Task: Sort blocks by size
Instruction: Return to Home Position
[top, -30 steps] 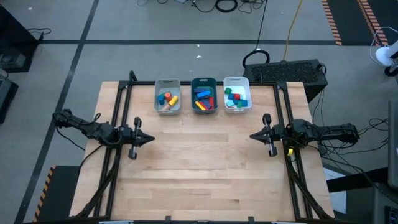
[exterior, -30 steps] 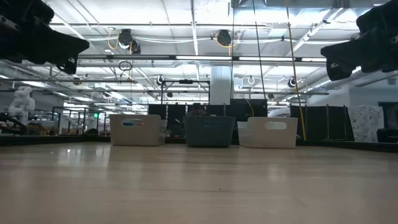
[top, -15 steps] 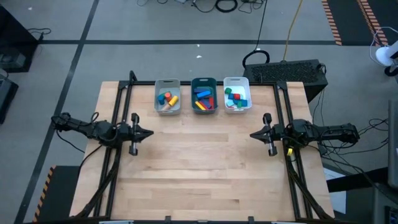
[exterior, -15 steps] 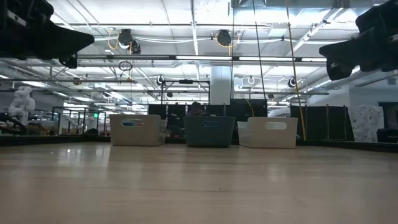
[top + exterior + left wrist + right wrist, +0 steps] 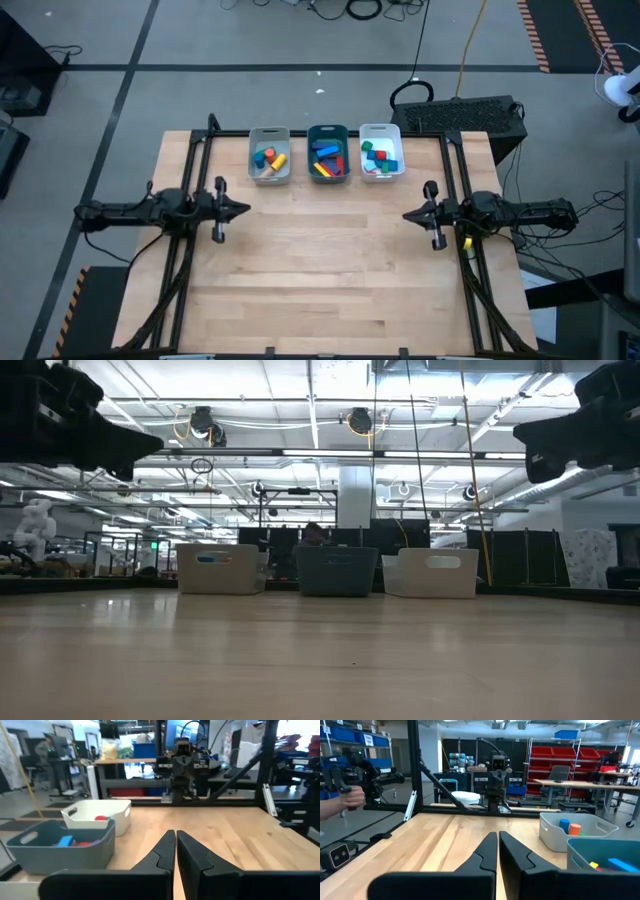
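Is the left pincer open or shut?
Shut. In the left wrist view, the left pincer has its two fingers nearly touching, holding nothing.

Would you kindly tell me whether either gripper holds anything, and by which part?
Nothing is held: the left gripper and the right gripper are both shut and empty.

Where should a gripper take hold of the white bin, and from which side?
On the white bin, probably grip the near end wall at the rim above its handle slot, coming straight down, one finger inside and one outside: the wall is thin and upright, the top open. The right gripper is nearer than the left gripper.
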